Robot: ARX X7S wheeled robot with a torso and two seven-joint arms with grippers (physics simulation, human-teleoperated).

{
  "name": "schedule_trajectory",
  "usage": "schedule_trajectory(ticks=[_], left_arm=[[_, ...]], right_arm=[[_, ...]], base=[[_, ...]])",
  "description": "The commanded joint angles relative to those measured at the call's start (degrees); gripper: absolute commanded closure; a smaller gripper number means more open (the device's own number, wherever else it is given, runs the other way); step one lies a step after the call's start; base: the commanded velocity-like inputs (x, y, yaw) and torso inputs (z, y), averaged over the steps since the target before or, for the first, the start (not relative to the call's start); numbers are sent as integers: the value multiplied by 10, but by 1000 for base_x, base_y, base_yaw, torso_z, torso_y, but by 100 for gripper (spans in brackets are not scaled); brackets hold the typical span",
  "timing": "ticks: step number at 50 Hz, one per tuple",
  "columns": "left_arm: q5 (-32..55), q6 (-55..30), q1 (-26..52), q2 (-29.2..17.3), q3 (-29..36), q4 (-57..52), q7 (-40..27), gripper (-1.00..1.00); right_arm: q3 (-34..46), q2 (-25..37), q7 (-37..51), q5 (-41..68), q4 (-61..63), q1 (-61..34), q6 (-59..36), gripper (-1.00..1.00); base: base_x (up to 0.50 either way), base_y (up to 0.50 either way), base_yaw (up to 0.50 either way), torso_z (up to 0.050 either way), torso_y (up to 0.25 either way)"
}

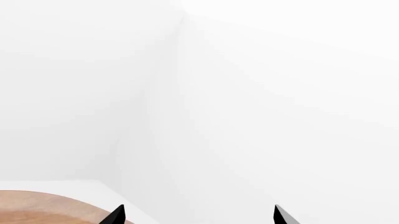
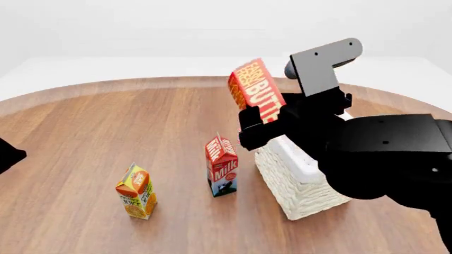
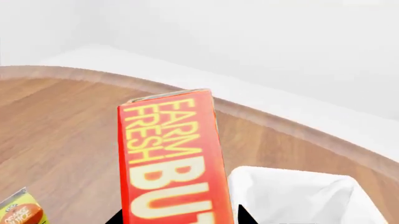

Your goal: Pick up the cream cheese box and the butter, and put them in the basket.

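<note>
My right gripper (image 3: 179,218) is shut on the butter (image 2: 255,89), an orange-red box lettered in yellow. It holds the box tilted in the air over the far-left corner of the basket (image 2: 300,197). In the right wrist view the butter (image 3: 169,158) fills the middle, and the basket's white liner (image 3: 299,196) lies to its right. The left gripper (image 1: 199,217) is open with nothing between its fingertips, facing a white wall. The cream cheese box is out of view.
A red-and-white milk carton (image 2: 221,165) stands just left of the basket. An orange juice carton (image 2: 137,191) stands further left, nearer me. The round wooden table (image 2: 106,121) ends in a curved edge at the back. A piece of my left arm (image 2: 8,153) shows at the left border.
</note>
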State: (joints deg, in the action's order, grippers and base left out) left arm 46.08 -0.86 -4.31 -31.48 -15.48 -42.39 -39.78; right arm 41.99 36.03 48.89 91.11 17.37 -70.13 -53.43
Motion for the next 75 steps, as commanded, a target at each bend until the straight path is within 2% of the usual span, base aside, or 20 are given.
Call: schedule_trajectory(ticks=[1, 32, 54, 75], left_arm=[[-1, 2, 0, 1, 1, 3, 1, -100], [0, 3, 0, 0, 0, 2, -1, -100], [4, 4, 0, -2, -2, 3, -1, -100], [6, 6, -1, -2, -3, 4, -1, -100]], right_arm=[[-36, 17, 22, -31, -16, -6, 20, 100], [-68, 41, 55, -52, -56, 2, 61, 100], [-83, 26, 87, -78, -106, -19, 89, 100], [-72, -7, 67, -138, -186, -24, 127, 100]], base=[[0, 0, 0, 0, 10], [0, 0, 0, 1, 1], [0, 0, 0, 0, 1], [0, 0, 0, 0, 1]])
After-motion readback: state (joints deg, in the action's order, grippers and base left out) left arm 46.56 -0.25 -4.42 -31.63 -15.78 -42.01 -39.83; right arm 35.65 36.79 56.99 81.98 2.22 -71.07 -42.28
